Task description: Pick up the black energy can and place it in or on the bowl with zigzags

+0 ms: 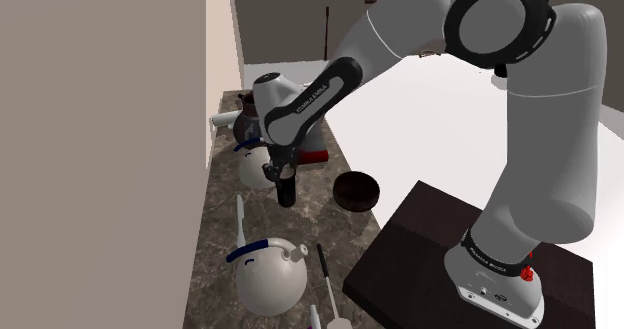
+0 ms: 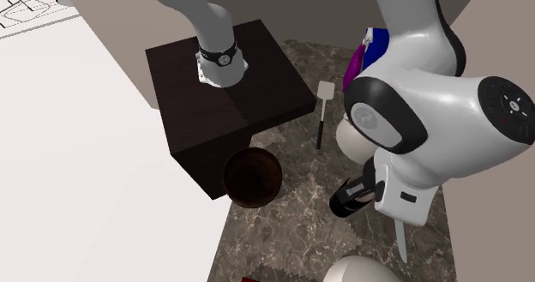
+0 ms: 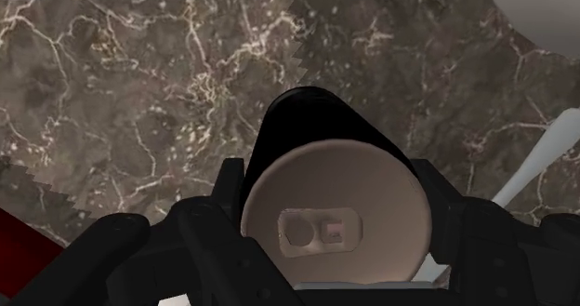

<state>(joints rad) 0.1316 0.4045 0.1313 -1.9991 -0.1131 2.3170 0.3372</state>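
Jaws are clenched on the black can [image 3: 314,118]: in the wrist view you see one black finger pressed against each side of it, and you look straight down on its pale round top with the pull tab. The can hangs upright over the dark veined marble desk [image 3: 139,90]; you cannot tell whether its base touches the surface. In the shoulder view the can [image 1: 287,192] shows as a short black cylinder under the bent white arm, and the dark brown bowl [image 1: 357,190] stands near it on that view's right, apart from it, close to the corner of the dark stand [image 1: 440,257]. A white round kettle with a blue handle [image 1: 268,277] sits nearer the camera on the desk [image 1: 225,207], with a black-handled spatula [image 1: 325,267] beside it. In the second exterior view you find the bowl [image 2: 253,177] hard against the stand [image 2: 223,83], and the spatula [image 2: 321,109] lies beyond it with its white blade uppermost.
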